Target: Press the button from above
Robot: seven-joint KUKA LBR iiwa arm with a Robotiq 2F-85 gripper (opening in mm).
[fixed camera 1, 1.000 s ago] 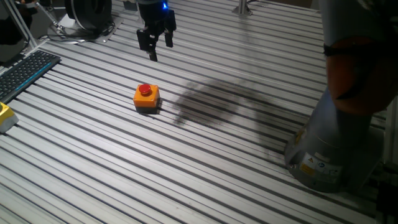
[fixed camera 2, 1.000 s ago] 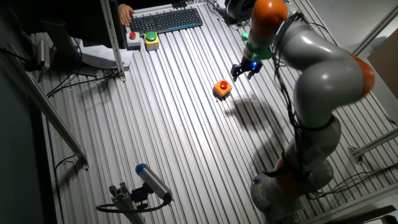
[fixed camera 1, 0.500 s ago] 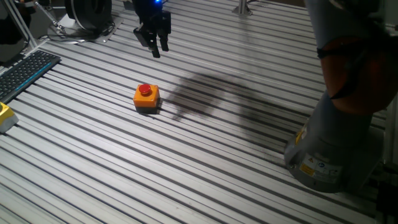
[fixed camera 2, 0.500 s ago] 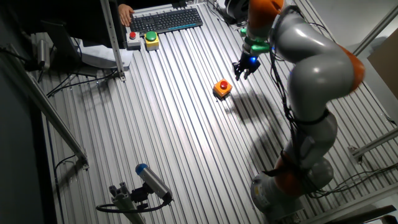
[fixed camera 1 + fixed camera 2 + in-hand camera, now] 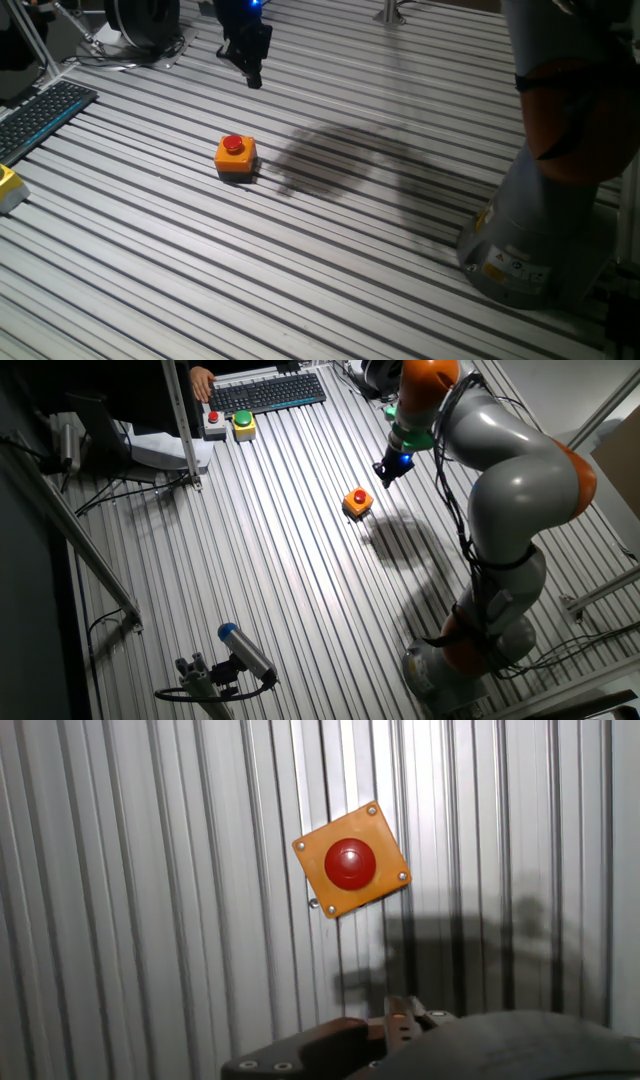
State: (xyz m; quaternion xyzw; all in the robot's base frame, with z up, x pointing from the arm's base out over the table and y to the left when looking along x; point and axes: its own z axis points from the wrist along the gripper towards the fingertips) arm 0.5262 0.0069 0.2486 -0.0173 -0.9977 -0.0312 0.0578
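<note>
The button point(image 5: 233, 146) is a round red cap on a small orange box point(image 5: 236, 161) that stands on the slatted table. It also shows in the other fixed view point(image 5: 358, 496) and in the hand view point(image 5: 350, 863), a little above the middle. My gripper point(image 5: 252, 76) hangs in the air beyond the button and above it, apart from it. In the other fixed view the gripper point(image 5: 385, 470) is up and to the right of the box. It is nearly closed, and no view shows the fingertips clearly.
A keyboard point(image 5: 40, 112) lies at the left edge, with a yellow block point(image 5: 8, 186) near it. The arm's grey base point(image 5: 530, 240) stands at the right. The other fixed view shows a control box with red and green buttons point(image 5: 229, 423) and a metal post point(image 5: 180, 420).
The gripper has nearly closed, so it now looks narrower, and has stayed about where it was. The button box has not moved.
</note>
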